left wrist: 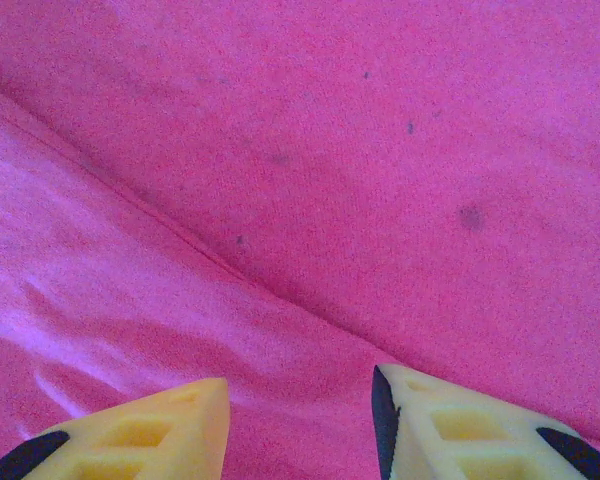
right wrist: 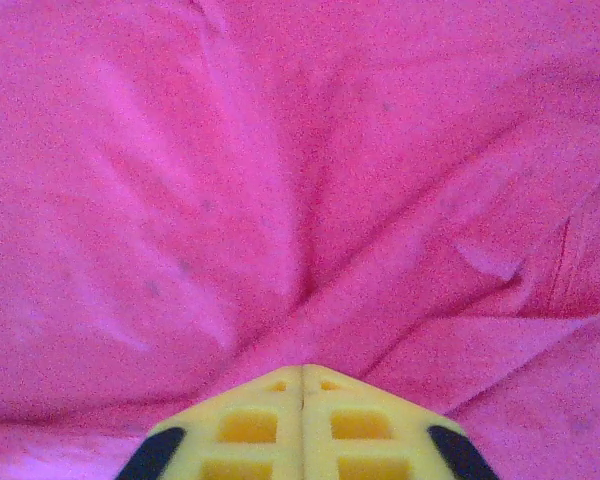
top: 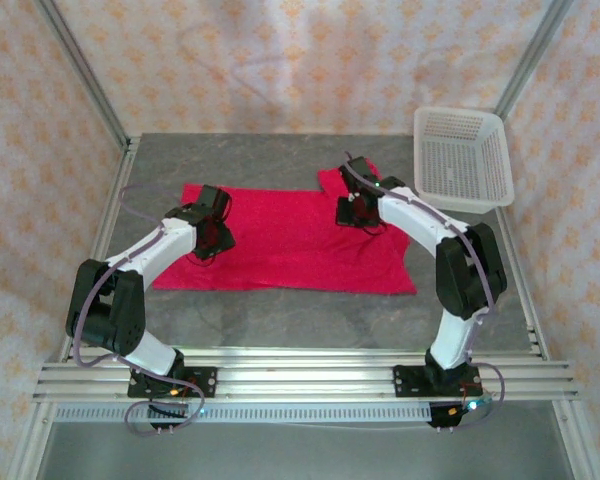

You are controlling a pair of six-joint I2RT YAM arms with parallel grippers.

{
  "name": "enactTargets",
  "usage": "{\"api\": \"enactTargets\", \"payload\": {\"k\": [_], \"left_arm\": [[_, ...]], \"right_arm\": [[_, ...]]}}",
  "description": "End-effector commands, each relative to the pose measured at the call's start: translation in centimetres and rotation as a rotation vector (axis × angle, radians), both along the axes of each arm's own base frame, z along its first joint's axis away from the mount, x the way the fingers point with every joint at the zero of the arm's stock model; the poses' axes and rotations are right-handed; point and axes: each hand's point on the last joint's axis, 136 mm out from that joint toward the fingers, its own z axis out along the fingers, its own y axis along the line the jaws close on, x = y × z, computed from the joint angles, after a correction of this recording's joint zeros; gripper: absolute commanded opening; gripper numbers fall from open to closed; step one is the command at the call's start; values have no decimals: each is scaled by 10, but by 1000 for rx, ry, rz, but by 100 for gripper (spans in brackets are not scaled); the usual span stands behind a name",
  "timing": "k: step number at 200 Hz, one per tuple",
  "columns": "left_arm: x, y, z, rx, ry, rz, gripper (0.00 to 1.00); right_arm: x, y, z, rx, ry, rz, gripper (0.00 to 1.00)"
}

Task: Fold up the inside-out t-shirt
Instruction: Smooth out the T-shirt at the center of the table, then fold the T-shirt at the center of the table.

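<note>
While right hand (right wrist: pixel 302 370) hovers shut and empty over puckered t-shirt (right wrist: pixel 280 150), left hand (left wrist: pixel 300 378) half-open over it

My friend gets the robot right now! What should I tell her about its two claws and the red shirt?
Left gripper: open, jaws apart, close over the left part of the bright red short-sleeved fabric t-shirt.
Right gripper: shut. Creases run below its tips, but it is empty, above the shirt's right part, near a sleeve.
Shirt: lying mostly flat on the grey table. The white plastic mesh basket sits at the far right corner.
Done: the first fold, in half lengthwise.
Left: the rest of the folding.
</note>
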Motion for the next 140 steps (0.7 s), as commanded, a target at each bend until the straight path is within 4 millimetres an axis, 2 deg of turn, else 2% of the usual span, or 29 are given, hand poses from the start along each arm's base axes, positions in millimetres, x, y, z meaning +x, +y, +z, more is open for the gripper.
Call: {"api": "enactTargets", "payload": {"k": [1, 8, 28, 48, 62, 81, 84, 93, 105, 127, 140], "left_arm": [[4, 5, 10, 56, -15, -13, 45], [9, 8, 17, 75, -29, -15, 46], [34, 18, 39, 88, -82, -1, 52], [71, 37, 54, 54, -121, 49, 62], [99, 54, 59, 47, -132, 85, 63], [133, 71, 49, 42, -117, 119, 63], [139, 73, 52, 39, -128, 122, 63], [153, 78, 34, 42, -99, 128, 63], [171, 83, 27, 50, -96, 127, 62], [191, 93, 9, 96, -40, 101, 61], [199, 99, 1, 110, -20, 98, 61]], "right_arm": [[34, -13, 8, -60, -66, -85, 41], [51, -18, 10, -67, -85, -125, 47], [91, -41, 14, -94, -121, -250, 51], [131, -60, 13, -128, -156, -340, 53], [155, -64, 15, -130, -174, -360, 53], [184, -69, 9, -160, -193, -372, 55], [188, -70, 7, -162, -195, -377, 56], [198, -73, 2, -162, -197, -391, 59], [210, -79, -9, -142, -189, -412, 60], [222, -84, -33, -73, -162, -448, 62], [225, -81, -48, -22, -142, -441, 62]]}}
